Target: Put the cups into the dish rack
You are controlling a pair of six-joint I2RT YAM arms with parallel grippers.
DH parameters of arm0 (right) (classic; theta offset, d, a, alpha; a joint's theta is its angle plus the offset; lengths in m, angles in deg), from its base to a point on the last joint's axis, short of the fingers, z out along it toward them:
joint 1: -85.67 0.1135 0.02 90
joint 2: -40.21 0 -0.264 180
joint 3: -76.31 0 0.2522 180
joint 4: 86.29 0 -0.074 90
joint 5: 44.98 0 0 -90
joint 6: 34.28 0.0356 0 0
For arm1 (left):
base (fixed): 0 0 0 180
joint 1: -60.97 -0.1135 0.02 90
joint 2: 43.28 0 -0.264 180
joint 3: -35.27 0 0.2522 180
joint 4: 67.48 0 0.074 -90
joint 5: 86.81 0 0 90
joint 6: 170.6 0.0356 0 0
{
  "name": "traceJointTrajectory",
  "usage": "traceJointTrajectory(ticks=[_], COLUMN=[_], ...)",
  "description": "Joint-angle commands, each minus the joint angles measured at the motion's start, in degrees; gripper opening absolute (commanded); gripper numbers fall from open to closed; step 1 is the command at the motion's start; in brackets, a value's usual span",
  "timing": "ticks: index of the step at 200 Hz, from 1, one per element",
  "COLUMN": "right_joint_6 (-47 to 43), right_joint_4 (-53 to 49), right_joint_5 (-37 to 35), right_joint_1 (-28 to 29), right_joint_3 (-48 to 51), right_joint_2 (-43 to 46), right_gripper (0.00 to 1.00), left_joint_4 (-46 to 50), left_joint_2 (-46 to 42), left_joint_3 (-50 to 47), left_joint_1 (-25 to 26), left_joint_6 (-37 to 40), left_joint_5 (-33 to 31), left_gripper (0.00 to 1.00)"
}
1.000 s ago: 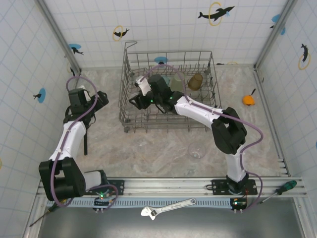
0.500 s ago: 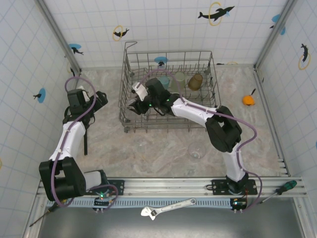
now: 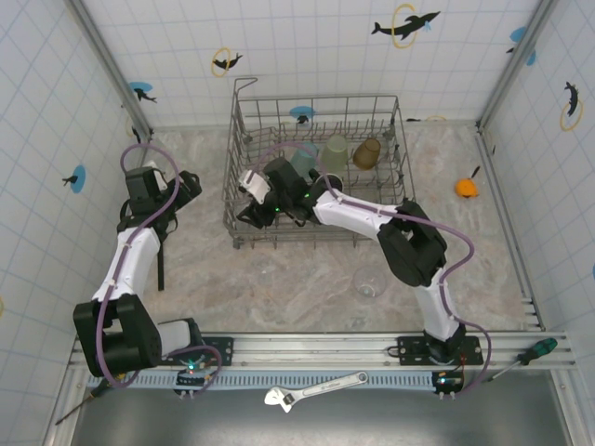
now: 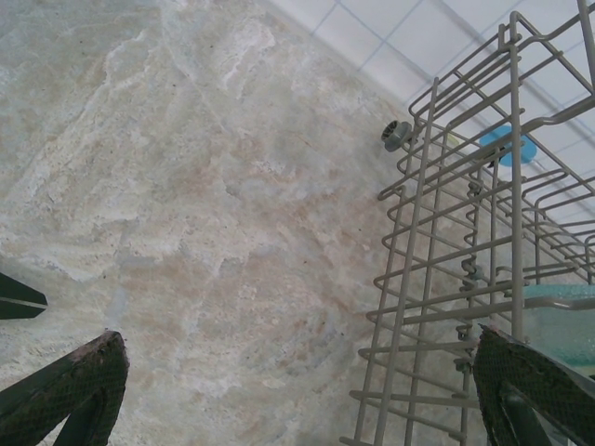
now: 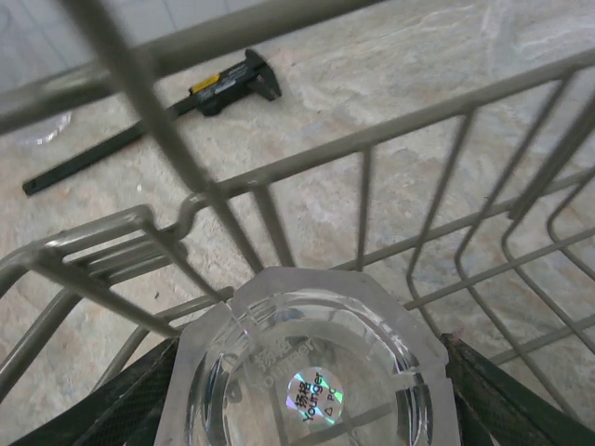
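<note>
From above, the dish rack (image 3: 316, 97) is a square basket of thin grey wire with upright tines, and it stands on the marbled stone table (image 3: 279, 279). At its far side three cups sit in a row among the tines: a teal cup (image 3: 305, 158), a pale green cup (image 3: 333, 153) and an amber-brown cup (image 3: 368, 153). A second clear tumbler (image 3: 369, 283) is on the table in front of the rack, apart from it

In the left wrist view, my left gripper (image 4: 297, 400) is spread fully wide and holds nothing. Its dark rough fingers (image 4: 79, 386) are over the stone, beside the rack's wire wall

In the right wrist view, my right gripper (image 5: 307, 404) is partly closed on the clear tumbler (image 5: 307, 362), with one finger against each side. The thick, many-sided glass base faces the camera and carries a small shiny sticker. This tumbler is inside the rack, just beside its wall. Beyond the wires a black caliper (image 5: 158, 121) lies on the table
</note>
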Motion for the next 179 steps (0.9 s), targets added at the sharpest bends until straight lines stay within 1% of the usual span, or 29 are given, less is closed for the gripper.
traceJointTrajectory(ticks=[1,28,72,94,121,124,127,147,164,179], right_joint_6=[-3.5,-3.4,-2.0,-1.4,0.3,0.5,0.7,2.2,4.0,7.3], right_joint_4=[-3.5,-4.6,-3.8,-3.2,-1.3,-1.1,-0.8,0.8,2.5,6.2], right_joint_5=[-2.2,-2.6,-5.6,-6.8,-6.0,-5.8,-5.7,-4.3,-1.3,1.1], right_joint_1=[1.0,1.8,1.9,1.8,1.4,1.4,1.3,1.2,0.6,-0.3], right_joint_3=[-0.5,-1.1,-3.1,-3.6,-3.4,-3.4,-3.3,-2.9,-1.8,0.7], right_joint_2=[-1.2,-1.8,-1.1,-0.3,1.5,1.6,1.9,3.7,5.5,7.9], right_gripper=[0.35,0.49,0.74,0.83,0.93,0.95,1.0,1.0,1.0,1.0], left_joint_4=[-1.4,-1.4,-1.4,-1.5,-1.5,-1.6,-1.6,-1.6,-1.6,-1.6], left_joint_2=[-0.3,-0.3,-0.2,-0.2,-0.3,-0.3,-0.3,-0.5,-0.6,-0.7], left_joint_3=[-0.8,-0.7,-0.7,-0.7,-0.8,-0.8,-0.8,-0.9,-0.9,-1.0], left_joint_1=[-0.6,-0.7,-1.0,-1.2,-1.5,-1.4,-1.5,-1.6,-1.6,-1.7], left_joint_6=[-0.5,-0.6,-0.8,-0.9,-0.9,-0.9,-0.9,-0.9,-0.8,-0.9], left_joint_5=[1.0,1.2,1.6,1.7,1.8,1.8,1.8,1.8,1.7,1.6], left_gripper=[0.97,0.97,0.97,0.97,0.97,0.97,0.97,0.97,0.97,0.97])
